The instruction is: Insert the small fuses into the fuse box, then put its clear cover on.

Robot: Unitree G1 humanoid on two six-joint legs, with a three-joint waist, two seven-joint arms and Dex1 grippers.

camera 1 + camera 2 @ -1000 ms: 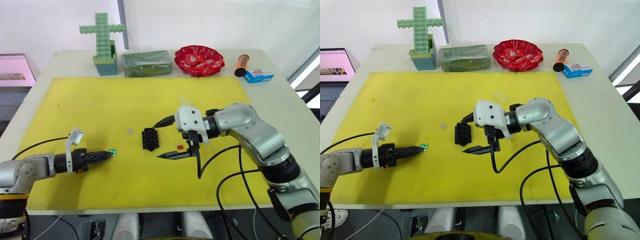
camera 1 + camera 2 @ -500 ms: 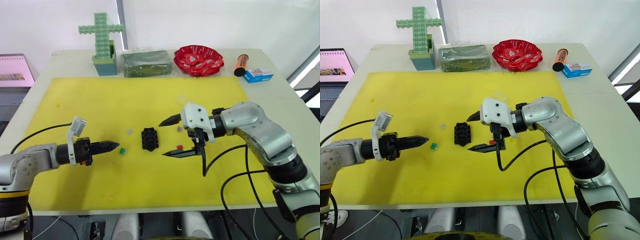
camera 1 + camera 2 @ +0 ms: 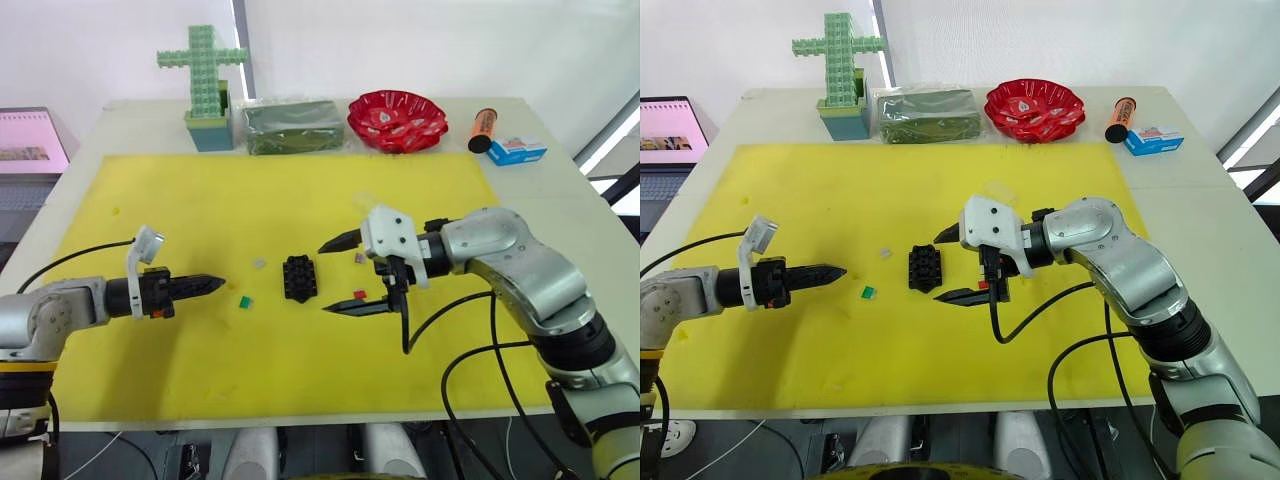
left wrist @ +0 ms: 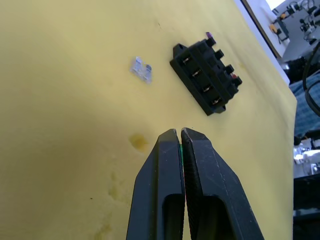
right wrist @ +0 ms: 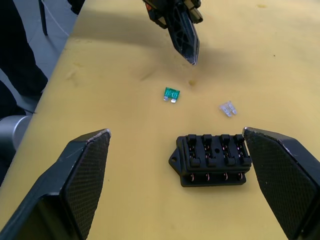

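Note:
The black fuse box lies mid-mat with its slots up. Small fuses lie loose around it: a green one to its left, a pale grey one at its far left, a red one and a mauve one on its right. My left gripper is shut and empty, its tip a short way left of the green fuse. My right gripper stands wide open just right of the box, one finger on either side. The clear cover lies faintly visible behind my right gripper.
Along the table's far edge, beyond the yellow mat, stand a green block cross, a dark green packet, a red dish, an orange tube and a small blue box. A laptop sits off the table's left.
My left gripper rose away from the green fuse, which lies on the mat, and has drawn back to the left. My right gripper shifted slightly right, uncovering the mauve fuse.

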